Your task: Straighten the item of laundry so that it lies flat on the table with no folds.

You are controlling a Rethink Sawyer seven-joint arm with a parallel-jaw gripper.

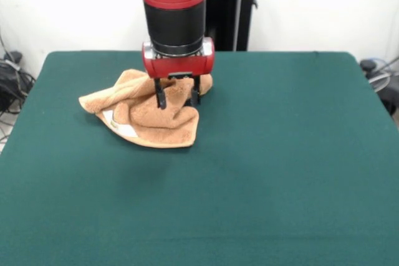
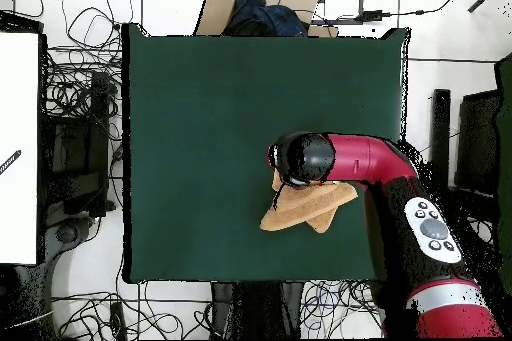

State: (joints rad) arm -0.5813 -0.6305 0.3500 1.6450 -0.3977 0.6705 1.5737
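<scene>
Gripping: gripper (image 1: 177, 99) stood straight down over the towel (image 1: 146, 116), its two fingers apart with nothing between them; no pinch.
Towel: crumpled heap on the table (image 1: 280, 172), toward the robot's side, white label (image 1: 123, 129) showing at front edge.
Why: high fold offered the easiest pinch.
Stage: folds remained, judged early.

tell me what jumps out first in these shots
The red and black arm comes down over a crumpled orange-tan towel, its gripper with jaws apart, tips above the bunched cloth. The towel lies folded over itself near the far left of the dark green table, white label showing.
</scene>
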